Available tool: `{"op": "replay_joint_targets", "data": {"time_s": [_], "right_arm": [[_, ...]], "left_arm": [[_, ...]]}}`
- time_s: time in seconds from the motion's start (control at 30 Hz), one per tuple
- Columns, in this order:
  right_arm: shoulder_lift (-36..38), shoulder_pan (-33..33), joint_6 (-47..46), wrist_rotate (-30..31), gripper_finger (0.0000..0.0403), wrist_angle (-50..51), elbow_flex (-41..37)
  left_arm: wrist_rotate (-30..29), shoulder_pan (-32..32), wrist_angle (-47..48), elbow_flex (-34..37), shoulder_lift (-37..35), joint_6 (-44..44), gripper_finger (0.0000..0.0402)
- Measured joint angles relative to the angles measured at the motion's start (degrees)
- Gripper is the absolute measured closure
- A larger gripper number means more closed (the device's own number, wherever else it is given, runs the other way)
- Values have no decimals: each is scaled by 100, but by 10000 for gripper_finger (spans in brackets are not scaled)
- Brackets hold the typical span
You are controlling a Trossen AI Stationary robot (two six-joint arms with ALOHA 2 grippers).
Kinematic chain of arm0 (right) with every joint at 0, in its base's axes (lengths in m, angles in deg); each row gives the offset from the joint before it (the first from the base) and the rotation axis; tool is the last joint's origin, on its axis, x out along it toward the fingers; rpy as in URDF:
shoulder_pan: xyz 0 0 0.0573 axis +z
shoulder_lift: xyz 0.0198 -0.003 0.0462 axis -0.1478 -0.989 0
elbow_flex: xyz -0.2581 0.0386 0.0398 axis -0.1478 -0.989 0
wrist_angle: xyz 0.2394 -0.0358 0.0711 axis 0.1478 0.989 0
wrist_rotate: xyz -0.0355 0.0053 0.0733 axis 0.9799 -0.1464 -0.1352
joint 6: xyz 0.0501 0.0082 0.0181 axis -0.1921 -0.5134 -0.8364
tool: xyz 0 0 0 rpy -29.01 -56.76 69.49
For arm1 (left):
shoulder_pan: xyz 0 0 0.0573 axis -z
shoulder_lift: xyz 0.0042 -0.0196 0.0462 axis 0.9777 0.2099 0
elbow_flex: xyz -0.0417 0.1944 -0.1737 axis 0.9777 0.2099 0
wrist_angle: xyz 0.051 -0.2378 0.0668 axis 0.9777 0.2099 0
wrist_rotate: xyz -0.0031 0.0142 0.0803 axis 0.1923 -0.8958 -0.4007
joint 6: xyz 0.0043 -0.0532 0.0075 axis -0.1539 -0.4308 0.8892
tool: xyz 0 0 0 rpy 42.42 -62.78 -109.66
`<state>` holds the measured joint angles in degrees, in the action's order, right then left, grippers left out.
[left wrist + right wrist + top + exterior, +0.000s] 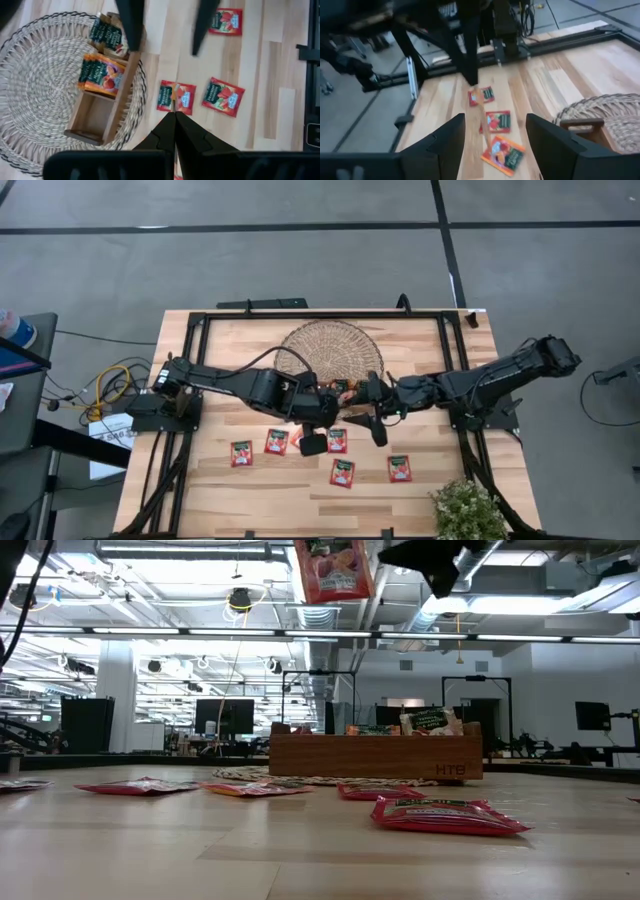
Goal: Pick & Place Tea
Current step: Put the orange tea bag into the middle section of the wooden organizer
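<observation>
Pinching sachet [333, 570]: left end effector [174, 114] | right end effector [495, 131] spread | low view only: sachet dangling

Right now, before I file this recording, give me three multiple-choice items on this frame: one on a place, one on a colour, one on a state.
1. Where does the wooden tray stand?
A. On the woven mat
B. On bare table wood at the front edge
C. On the floor

2. What is the main colour of the sachets lying on the table?
A. Blue
B. Black
C. Red

3. How is the right tool?
A. Shut on a sachet
B. Open, nothing between its fingers
C. Shut and empty

Answers:
1. A: the left wrist view shows the tray resting on the woven mat.
2. C: nearly every flat sachet in the high view is red.
3. B: its own camera shows the fingers wide apart with only table between them, while the left tool pinches the raised sachet.
</observation>
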<state>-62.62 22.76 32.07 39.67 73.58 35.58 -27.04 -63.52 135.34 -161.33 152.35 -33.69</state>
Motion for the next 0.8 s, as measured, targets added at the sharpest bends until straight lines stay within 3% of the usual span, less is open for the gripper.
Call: {"op": "replay_joint_targets", "data": {"time_s": [0.33, 0.8], "right_arm": [[-654, -15, 422, -46, 206, 281, 669], [-681, -92, 460, -130, 219, 349, 781]], "left_arm": [[-13, -14, 114, 2, 0, 23, 401], [-46, -52, 90, 2, 0, 106, 401]]}}
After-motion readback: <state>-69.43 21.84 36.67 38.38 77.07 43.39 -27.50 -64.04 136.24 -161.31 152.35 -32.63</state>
